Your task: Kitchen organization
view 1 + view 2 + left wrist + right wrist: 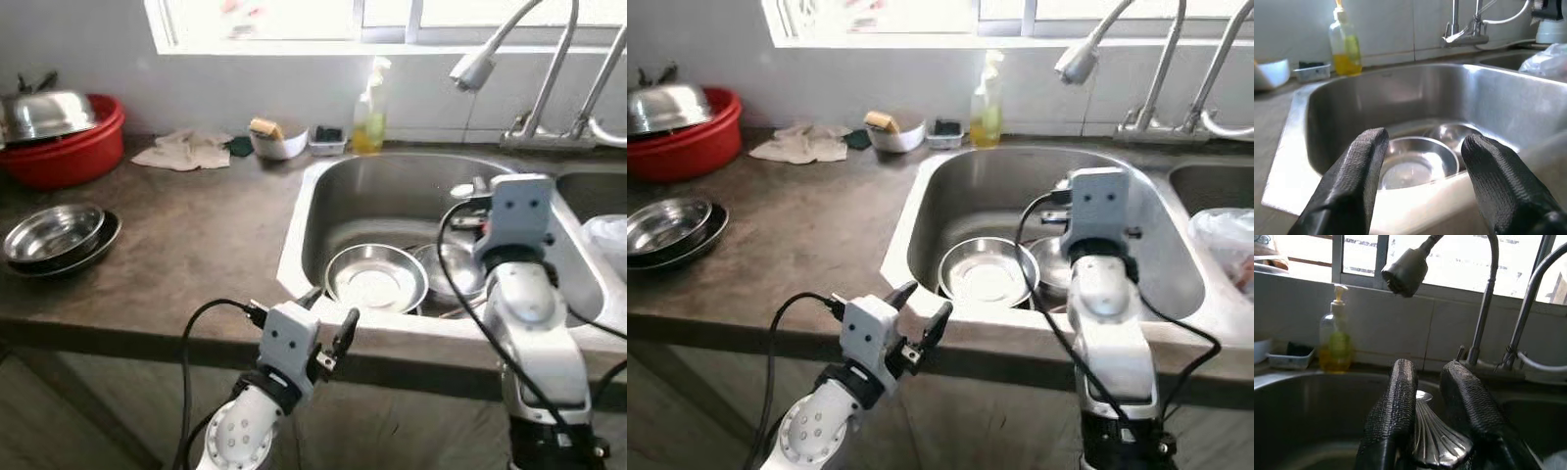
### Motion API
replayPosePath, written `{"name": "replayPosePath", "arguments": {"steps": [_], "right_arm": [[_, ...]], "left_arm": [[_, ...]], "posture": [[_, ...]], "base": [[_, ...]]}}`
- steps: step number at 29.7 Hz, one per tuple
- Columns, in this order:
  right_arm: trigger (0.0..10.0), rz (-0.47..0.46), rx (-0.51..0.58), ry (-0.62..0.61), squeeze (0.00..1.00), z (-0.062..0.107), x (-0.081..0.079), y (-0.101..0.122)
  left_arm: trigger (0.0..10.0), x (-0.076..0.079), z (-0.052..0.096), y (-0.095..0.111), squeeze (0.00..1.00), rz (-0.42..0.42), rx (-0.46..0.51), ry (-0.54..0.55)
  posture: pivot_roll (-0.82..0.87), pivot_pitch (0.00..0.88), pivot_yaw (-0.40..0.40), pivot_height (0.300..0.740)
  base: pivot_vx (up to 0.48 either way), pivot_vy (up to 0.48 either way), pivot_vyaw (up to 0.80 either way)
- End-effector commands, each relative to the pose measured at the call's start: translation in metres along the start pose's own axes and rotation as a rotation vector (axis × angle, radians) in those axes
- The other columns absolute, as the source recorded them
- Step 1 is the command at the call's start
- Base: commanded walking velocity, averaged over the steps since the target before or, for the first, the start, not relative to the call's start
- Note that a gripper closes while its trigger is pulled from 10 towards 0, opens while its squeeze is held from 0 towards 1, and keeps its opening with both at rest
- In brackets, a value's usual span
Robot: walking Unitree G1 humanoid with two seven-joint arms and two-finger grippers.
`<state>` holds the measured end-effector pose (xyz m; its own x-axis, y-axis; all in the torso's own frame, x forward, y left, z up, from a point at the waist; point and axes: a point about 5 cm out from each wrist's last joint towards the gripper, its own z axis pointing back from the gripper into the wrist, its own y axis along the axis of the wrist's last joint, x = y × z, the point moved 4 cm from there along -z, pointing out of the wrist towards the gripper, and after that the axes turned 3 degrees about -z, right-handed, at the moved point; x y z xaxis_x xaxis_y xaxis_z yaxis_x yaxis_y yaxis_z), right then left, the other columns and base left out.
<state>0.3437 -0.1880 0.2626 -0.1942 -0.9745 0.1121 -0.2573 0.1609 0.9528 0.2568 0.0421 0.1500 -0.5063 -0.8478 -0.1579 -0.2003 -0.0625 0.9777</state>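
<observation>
My right gripper (1428,370) hangs over the sink (323,186), shut on a small fluted steel dish (1436,433) whose rim shows between the fingers. From the head, the wrist housing hides those fingers, and a sliver of the dish (463,191) peeks out beside it. Below in the basin lie a wide steel bowl (375,278) and a second steel bowl (453,266) touching it. My left gripper (328,311) is open at the sink's front edge, nothing between its fingers, pointing at the bowls (1418,164).
On the counter at the left sit stacked steel bowls (54,236) and a red basin (69,152) with a steel lid. A cloth (186,150), white bowl (277,140), soap bottle (369,117) line the back. The spray faucet (472,70) hangs overhead. A plastic bag (607,240) fills the right basin.
</observation>
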Motion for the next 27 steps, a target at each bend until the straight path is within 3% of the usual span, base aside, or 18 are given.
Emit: {"name": "replayPosePath", "arguments": {"steps": [1,14,27], "right_arm": [[10.0,0.013,-0.081,0.021,0.0,-0.007,-0.004,-0.013],[10.0,0.101,-0.418,0.083,0.0,-0.04,-0.004,-0.076],[10.0,0.13,-0.546,0.132,0.0,-0.049,-0.008,-0.103]], "left_arm": [[10.0,-0.006,0.003,-0.004,0.0,0.0,-0.024,0.022],[10.0,-0.001,0.009,-0.004,0.0,0.011,-0.031,0.014],[10.0,0.001,0.013,-0.001,0.0,0.017,-0.032,0.03]], "posture": [[0.19,0.073,-0.008,0.74],[0.21,0.096,-0.02,0.74],[0.22,0.13,-0.036,0.74]], "base": [[0.0,0.0,0.0],[0.0,0.0,0.0],[0.0,0.0,0.0]]}}
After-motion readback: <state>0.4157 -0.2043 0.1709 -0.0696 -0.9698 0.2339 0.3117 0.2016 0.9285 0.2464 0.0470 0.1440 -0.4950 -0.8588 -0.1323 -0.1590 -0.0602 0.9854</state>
